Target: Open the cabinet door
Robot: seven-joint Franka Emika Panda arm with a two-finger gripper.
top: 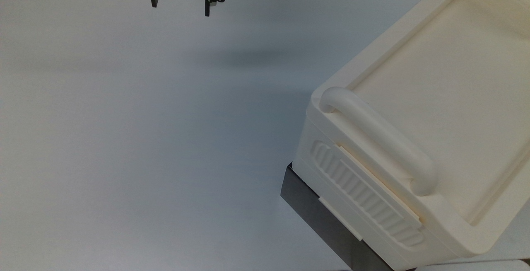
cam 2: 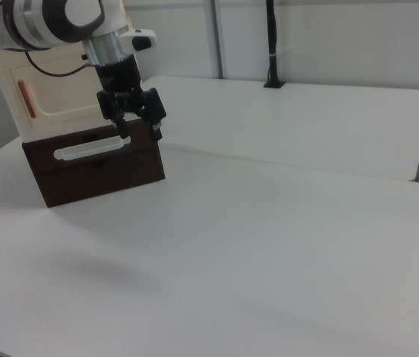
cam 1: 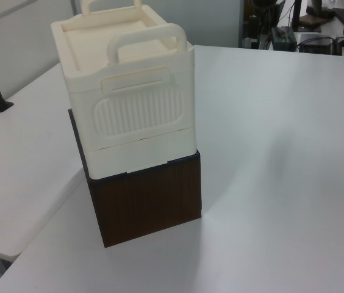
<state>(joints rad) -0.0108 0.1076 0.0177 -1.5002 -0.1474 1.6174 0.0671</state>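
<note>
The cream plastic cabinet (top: 439, 80) sits on a dark brown box at the top view's right. Its cabinet door (cam 2: 65, 97), a flat cream panel with a recessed inset and a copper strip (cam 2: 25, 98) on its left edge, faces the right view and lies flush with the body, partly hidden behind the arm. My gripper (top: 180, 6) hangs open and holds nothing at the far edge of the table, well apart from the cabinet in the top view. In the right view my gripper (cam 2: 140, 131) shows in front of the box's upper right corner.
The dark brown box (cam 2: 98, 167) has a white bar handle (cam 2: 91, 149) on its front. A thick rounded handle bar (top: 379, 138) and a ribbed side panel (top: 366, 196) face the top view's lower left. The white table (top: 145, 138) spreads wide to the cabinet's left.
</note>
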